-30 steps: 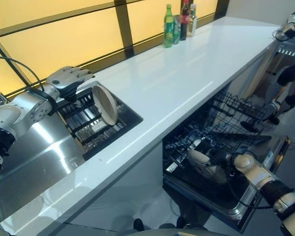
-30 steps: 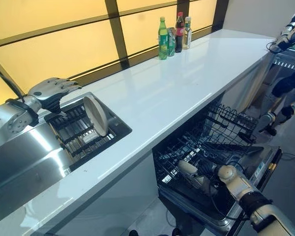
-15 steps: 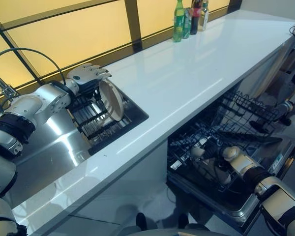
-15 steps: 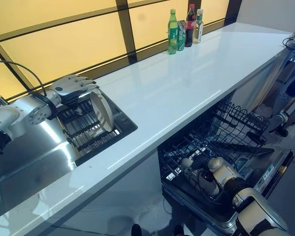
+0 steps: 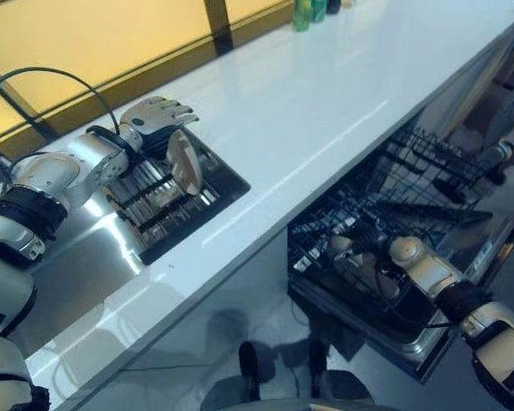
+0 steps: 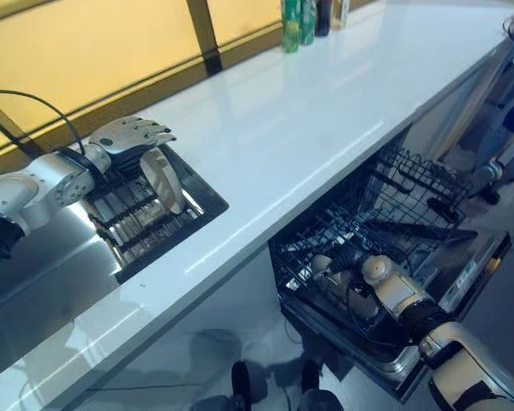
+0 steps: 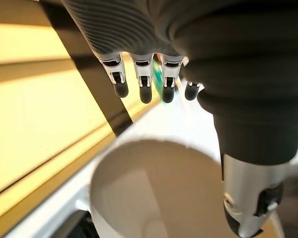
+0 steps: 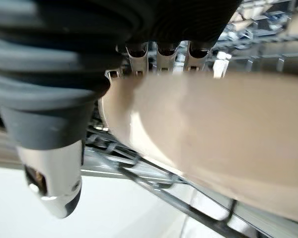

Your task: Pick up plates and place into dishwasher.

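A beige plate (image 5: 185, 163) stands on edge in the dark rack (image 5: 158, 210) set in the sink. My left hand (image 5: 157, 114) hovers open just over its top rim, fingers (image 7: 144, 85) straight above the plate (image 7: 154, 193) and the thumb beside it. Down at the right, my right hand (image 5: 367, 242) reaches into the dishwasher's lower rack (image 5: 325, 257), opening around a second beige plate (image 5: 343, 249). In the right wrist view this plate (image 8: 203, 129) lies between the fingers and the thumb (image 8: 52, 183), resting against the rack wires.
A long white countertop (image 5: 325, 94) runs between the sink and the open dishwasher. The upper wire rack (image 5: 428, 171) is pulled out above the door (image 5: 488, 257). Bottles (image 6: 293, 12) stand at the counter's far end by the window. Another robot's limbs (image 5: 505, 154) show at the far right.
The camera has tilted down. My left hand has moved from beside the sink plate to over its rim. My right hand and its plate have shifted slightly deeper into the lower rack.
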Robot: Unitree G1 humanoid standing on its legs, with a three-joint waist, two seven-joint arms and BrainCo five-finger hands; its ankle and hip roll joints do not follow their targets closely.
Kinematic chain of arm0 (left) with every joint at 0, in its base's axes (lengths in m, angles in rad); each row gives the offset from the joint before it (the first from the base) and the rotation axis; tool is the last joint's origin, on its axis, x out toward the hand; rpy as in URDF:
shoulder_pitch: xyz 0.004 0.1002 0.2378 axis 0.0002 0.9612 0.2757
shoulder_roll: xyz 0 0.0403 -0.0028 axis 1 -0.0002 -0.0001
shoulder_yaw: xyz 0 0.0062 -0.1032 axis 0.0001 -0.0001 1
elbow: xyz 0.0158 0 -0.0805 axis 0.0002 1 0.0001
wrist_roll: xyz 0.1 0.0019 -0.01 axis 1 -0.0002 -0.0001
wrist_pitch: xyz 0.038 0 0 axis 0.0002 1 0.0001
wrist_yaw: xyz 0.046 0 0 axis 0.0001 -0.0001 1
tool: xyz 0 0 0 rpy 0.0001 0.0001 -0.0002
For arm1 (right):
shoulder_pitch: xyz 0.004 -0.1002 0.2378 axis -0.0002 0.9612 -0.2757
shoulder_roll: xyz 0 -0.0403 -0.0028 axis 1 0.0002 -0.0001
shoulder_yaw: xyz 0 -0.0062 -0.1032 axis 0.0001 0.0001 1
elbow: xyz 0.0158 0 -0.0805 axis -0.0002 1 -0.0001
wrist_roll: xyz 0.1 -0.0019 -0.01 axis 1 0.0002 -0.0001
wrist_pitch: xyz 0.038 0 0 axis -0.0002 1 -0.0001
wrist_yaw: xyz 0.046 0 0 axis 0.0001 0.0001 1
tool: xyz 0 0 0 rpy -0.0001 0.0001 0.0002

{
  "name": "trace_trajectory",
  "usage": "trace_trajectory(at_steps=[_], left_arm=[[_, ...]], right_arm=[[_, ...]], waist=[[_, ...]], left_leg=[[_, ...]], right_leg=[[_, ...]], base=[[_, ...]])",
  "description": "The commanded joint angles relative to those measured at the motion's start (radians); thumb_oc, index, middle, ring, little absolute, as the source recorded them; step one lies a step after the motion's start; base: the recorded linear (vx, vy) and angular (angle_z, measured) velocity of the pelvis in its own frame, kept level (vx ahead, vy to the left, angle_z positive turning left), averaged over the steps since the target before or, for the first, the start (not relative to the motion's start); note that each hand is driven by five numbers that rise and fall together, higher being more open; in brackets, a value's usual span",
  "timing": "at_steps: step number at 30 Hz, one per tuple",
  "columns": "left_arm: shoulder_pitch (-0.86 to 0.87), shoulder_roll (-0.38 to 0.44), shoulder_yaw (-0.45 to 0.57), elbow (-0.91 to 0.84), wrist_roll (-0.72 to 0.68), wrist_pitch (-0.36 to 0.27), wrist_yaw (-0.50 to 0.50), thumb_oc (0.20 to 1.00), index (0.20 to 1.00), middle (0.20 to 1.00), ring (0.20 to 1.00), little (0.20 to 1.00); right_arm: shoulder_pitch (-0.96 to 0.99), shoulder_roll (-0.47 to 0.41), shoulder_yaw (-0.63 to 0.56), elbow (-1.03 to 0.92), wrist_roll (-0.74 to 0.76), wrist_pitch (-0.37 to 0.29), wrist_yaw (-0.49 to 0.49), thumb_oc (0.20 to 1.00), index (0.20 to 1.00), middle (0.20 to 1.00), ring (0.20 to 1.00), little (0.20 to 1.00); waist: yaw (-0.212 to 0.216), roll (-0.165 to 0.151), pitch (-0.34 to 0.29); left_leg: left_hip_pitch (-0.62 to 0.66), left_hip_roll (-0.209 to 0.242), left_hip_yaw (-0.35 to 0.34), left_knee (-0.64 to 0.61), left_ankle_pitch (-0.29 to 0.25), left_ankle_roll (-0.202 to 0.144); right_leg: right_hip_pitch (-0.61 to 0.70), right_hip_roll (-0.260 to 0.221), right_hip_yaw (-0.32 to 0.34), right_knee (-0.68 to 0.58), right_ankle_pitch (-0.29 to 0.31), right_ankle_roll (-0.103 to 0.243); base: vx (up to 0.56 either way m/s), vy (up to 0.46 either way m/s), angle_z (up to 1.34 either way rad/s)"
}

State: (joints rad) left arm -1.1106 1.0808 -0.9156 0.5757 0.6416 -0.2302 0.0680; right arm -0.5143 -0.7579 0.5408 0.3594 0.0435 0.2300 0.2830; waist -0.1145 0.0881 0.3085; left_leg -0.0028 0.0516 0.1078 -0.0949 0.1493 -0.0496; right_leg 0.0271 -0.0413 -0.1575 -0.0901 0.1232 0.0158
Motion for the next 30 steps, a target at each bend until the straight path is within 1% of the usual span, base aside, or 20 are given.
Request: trace_trajectory(at_steps=[1, 2, 6, 8, 9, 10, 13, 16, 20, 22, 24, 26, 27, 30], left_arm=[[-0.093, 0.067, 0.072, 0.061, 0.039, 0.051, 0.027, 1.000, 1.000, 1.000, 1.000, 1.000], [-0.083, 0.073, 0.084, 0.067, 0.047, 0.050, 0.031, 1.000, 1.000, 1.000, 1.000, 1.000], [-0.037, 0.108, 0.126, 0.076, 0.069, 0.056, 0.031, 1.000, 1.000, 1.000, 1.000, 1.000], [-0.016, 0.120, 0.142, 0.090, 0.086, 0.059, 0.029, 1.000, 1.000, 1.000, 1.000, 1.000], [-0.011, 0.123, 0.144, 0.096, 0.086, 0.056, 0.034, 0.802, 0.802, 0.802, 0.802, 0.802], [-0.004, 0.130, 0.146, 0.101, 0.085, 0.055, 0.034, 0.200, 0.200, 0.200, 0.200, 0.200], [0.002, 0.150, 0.151, 0.102, 0.086, 0.056, -0.006, 0.200, 0.200, 0.200, 0.200, 0.200], [-0.007, 0.160, 0.138, 0.118, 0.094, 0.049, -0.021, 0.200, 0.200, 0.200, 0.200, 0.200], [-0.025, 0.171, 0.120, 0.119, 0.056, 0.044, -0.001, 0.200, 0.200, 0.200, 0.200, 0.200], [-0.023, 0.179, 0.122, 0.115, 0.027, 0.036, 0.036, 0.200, 0.200, 0.200, 0.200, 0.200], [0.000, 0.187, 0.147, 0.103, -0.037, 0.027, 0.086, 0.200, 0.200, 0.200, 0.200, 0.200], [0.027, 0.196, 0.187, 0.073, -0.126, 0.020, 0.120, 0.200, 0.200, 0.200, 0.200, 0.200], [0.050, 0.197, 0.215, 0.064, -0.146, 0.003, 0.137, 0.200, 0.200, 0.200, 0.200, 0.200], [0.123, 0.206, 0.301, 0.013, -0.197, -0.024, 0.193, 0.200, 0.200, 0.200, 0.200, 0.200]], right_arm=[[0.014, -0.092, -0.114, -0.126, 0.069, -0.072, -0.013, 1.000, 1.000, 1.000, 1.000, 1.000], [0.037, -0.115, -0.150, -0.167, 0.095, -0.077, -0.012, 1.000, 1.000, 1.000, 1.000, 1.000], [0.163, -0.160, -0.299, -0.287, 0.120, -0.114, -0.033, 1.000, 1.000, 1.000, 1.000, 1.000], [0.202, -0.172, -0.357, -0.318, 0.110, -0.135, -0.066, 1.000, 1.000, 1.000, 1.000, 1.000], [0.206, -0.176, -0.367, -0.322, 0.106, -0.138, -0.076, 1.000, 1.000, 1.000, 1.000, 1.000], [0.210, -0.182, -0.382, -0.326, 0.093, -0.147, -0.100, 1.000, 1.000, 1.000, 1.000, 1.000], [0.223, -0.198, -0.415, -0.339, 0.077, -0.162, -0.123, 1.000, 1.000, 1.000, 1.000, 1.000], [0.224, -0.214, -0.429, -0.359, 0.076, -0.174, -0.117, 1.000, 1.000, 1.000, 1.000, 1.000], [0.223, -0.218, -0.431, -0.391, 0.100, -0.194, -0.107, 1.000, 1.000, 1.000, 1.000, 1.000], [0.226, -0.220, -0.429, -0.406, 0.123, -0.203, -0.099, 1.000, 1.000, 1.000, 1.000, 1.000], [0.238, -0.211, -0.430, -0.415, 0.122, -0.213, -0.083, 1.000, 1.000, 1.000, 1.000, 1.000], [0.256, -0.209, -0.441, -0.431, 0.140, -0.242, -0.068, 1.000, 1.000, 1.000, 1.000, 1.000], [0.265, -0.205, -0.448, -0.440, 0.147, -0.253, -0.063, 1.000, 1.000, 1.000, 1.000, 1.000], [0.280, -0.186, -0.472, -0.468, 0.196, -0.319, -0.043, 1.000, 1.000, 1.000, 1.000, 1.000]], waist=[[-0.026, -0.046, 0.048], [-0.037, -0.050, 0.056], [-0.067, -0.062, 0.074], [-0.078, -0.067, 0.080], [-0.080, -0.067, 0.081], [-0.083, -0.068, 0.082], [-0.085, -0.068, 0.083], [-0.088, -0.065, 0.076], [-0.084, -0.059, 0.060], [-0.078, -0.055, 0.044], [-0.070, -0.050, 0.023], [-0.061, -0.046, 0.002], [-0.057, -0.045, -0.008], [-0.043, -0.040, -0.043]], left_leg=[[0.031, -0.060, 0.023, 0.008, -0.135, 0.004], [0.029, -0.058, 0.029, 0.008, -0.135, 0.004], [0.023, -0.055, 0.044, 0.008, -0.135, 0.004], [0.021, -0.054, 0.051, 0.008, -0.135, 0.004], [0.021, -0.054, 0.053, 0.008, -0.135, 0.004], [0.021, -0.053, 0.057, 0.008, -0.136, 0.003], [0.025, -0.054, 0.061, 0.008, -0.136, 0.002], [0.035, -0.052, 0.066, 0.008, -0.137, 0.000], [0.048, -0.054, 0.065, 0.008, -0.141, -0.001], [0.055, -0.056, 0.061, 0.008, -0.144, -0.002], [0.066, -0.058, 0.059, 0.008, -0.148, -0.002], [0.076, -0.058, 0.057, 0.008, -0.151, -0.002], [0.081, -0.057, 0.057, 0.008, -0.152, -0.002], [0.095, -0.053, 0.057, 0.008, -0.155, -0.003]], right_leg=[[-0.035, -0.032, 0.049, 0.006, -0.042, 0.089], [-0.041, -0.031, 0.053, 0.008, -0.041, 0.089], [-0.056, -0.027, 0.064, 0.012, -0.036, 0.095], [-0.061, -0.026, 0.068, 0.011, -0.033, 0.099], [-0.062, -0.025, 0.069, 0.011, -0.033, 0.099], [-0.064, -0.024, 0.069, 0.010, -0.032, 0.100], [-0.062, -0.023, 0.065, 0.010, -0.031, 0.101], [-0.052, -0.024, 0.061, 0.009, -0.033, 0.103], [-0.035, -0.026, 0.055, 0.008, -0.037, 0.104], [-0.024, -0.027, 0.048, 0.006, -0.041, 0.104], [-0.010, -0.029, 0.043, 0.005, -0.046, 0.103], [0.004, -0.029, 0.036, 0.004, -0.051, 0.101], [0.011, -0.028, 0.034, 0.005, -0.054, 0.100], [0.032, -0.028, 0.028, 0.004, -0.064, 0.097]], base=[[-0.08, 0.053, -0.05], [-0.08, 0.052, -0.10], [-0.05, 0.043, -0.11], [-0.04, 0.037, -0.19], [-0.04, 0.028, -0.14], [-0.03, 0.020, -0.10], [-0.02, 0.013, -0.08], [0.00, -0.008, -0.06], [0.00, -0.027, -0.06], [0.01, -0.048, 0.01], [0.03, -0.047, 0.02], [0.02, -0.046, 0.05], [0.03, -0.044, 0.09], [0.03, -0.041, 0.08]])
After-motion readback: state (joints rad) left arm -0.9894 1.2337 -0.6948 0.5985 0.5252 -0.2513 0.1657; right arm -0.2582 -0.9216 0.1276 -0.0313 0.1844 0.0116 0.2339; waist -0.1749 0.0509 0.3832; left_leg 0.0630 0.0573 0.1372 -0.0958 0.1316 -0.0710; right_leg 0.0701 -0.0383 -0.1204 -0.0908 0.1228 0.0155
